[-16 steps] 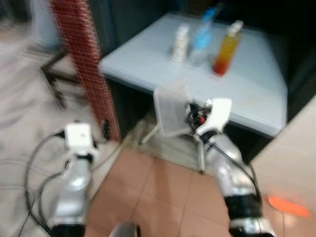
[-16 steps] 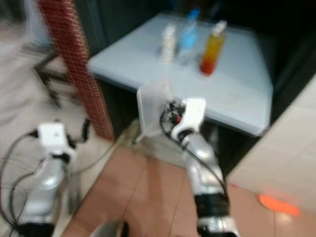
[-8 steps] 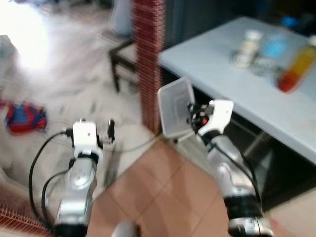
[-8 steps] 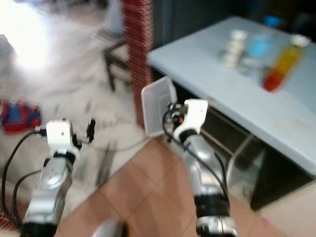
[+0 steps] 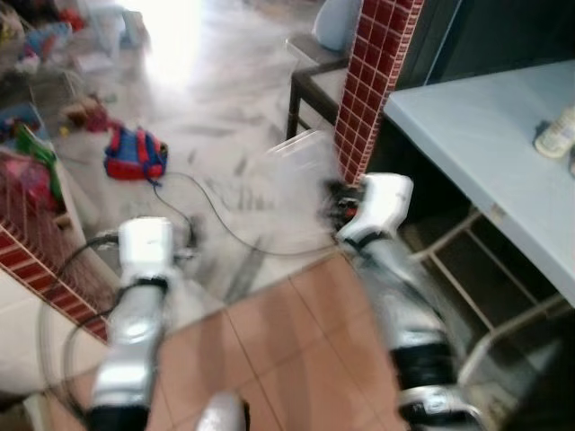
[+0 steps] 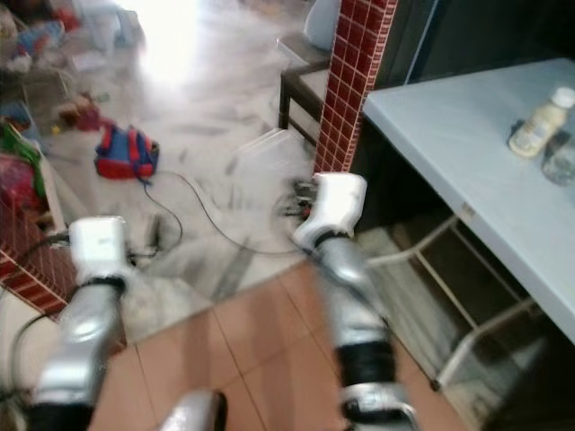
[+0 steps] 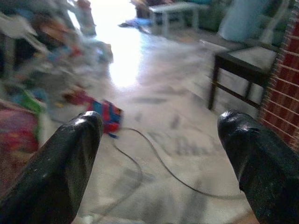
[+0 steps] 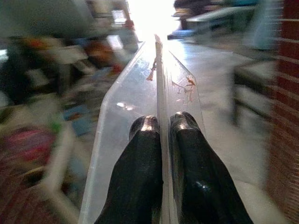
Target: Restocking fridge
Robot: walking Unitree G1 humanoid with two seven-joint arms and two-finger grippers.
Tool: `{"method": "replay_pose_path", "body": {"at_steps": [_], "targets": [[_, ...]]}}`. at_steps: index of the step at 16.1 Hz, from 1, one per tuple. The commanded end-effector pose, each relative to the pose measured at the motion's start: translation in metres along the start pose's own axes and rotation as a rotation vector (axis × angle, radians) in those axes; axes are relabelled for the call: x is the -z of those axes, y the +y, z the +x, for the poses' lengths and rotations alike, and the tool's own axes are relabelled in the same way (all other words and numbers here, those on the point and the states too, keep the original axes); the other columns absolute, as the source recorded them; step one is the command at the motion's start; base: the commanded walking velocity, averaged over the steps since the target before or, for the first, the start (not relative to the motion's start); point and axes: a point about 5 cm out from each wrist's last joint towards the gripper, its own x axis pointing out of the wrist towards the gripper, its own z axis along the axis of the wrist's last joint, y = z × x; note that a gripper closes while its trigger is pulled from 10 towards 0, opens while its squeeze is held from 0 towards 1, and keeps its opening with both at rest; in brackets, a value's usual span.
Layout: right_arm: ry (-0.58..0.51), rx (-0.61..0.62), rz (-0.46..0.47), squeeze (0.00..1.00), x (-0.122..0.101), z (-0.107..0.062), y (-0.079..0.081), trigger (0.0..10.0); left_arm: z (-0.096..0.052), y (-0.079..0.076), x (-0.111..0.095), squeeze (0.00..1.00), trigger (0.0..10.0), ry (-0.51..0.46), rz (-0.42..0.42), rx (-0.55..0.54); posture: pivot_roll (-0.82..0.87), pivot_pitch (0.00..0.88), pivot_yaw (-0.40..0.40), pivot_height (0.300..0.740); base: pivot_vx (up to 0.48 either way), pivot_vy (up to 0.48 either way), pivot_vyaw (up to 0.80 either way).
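Right gripper (image 8: 159,128) fingers pinch the clear plastic tray (image 8: 140,93) edge-on, its rim between them; left gripper (image 7: 159,135) fingers spread wide, holding nothing.

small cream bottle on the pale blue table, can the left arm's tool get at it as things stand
Probably not. The small cream bottle stands far off on the pale blue table at the robot's right, while the open left tool faces the marble floor, with the right arm between.
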Motion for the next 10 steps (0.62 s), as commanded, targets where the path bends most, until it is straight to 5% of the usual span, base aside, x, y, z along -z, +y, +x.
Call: {"method": "replay_pose_path", "body": {"at_steps": [1, 10], "targets": [[-0.007, 0.031, -0.019, 0.00, -0.003, -0.003, -0.010, 10.0, 0.000, -0.007, -0.002, 0.00, 10.0, -0.008, -0.010, 0.019, 0.09, 0.025, -0.017, 0.740, 0.000, 0.000, 0.80], [0.033, 0.112, -0.028, 0.00, 0.007, -0.028, -0.026, 10.0, -0.020, -0.005, 0.005, 0.00, 10.0, 0.020, -0.001, 0.015, 0.07, 0.053, -0.016, 0.740, 0.000, 0.000, 0.80]]}}
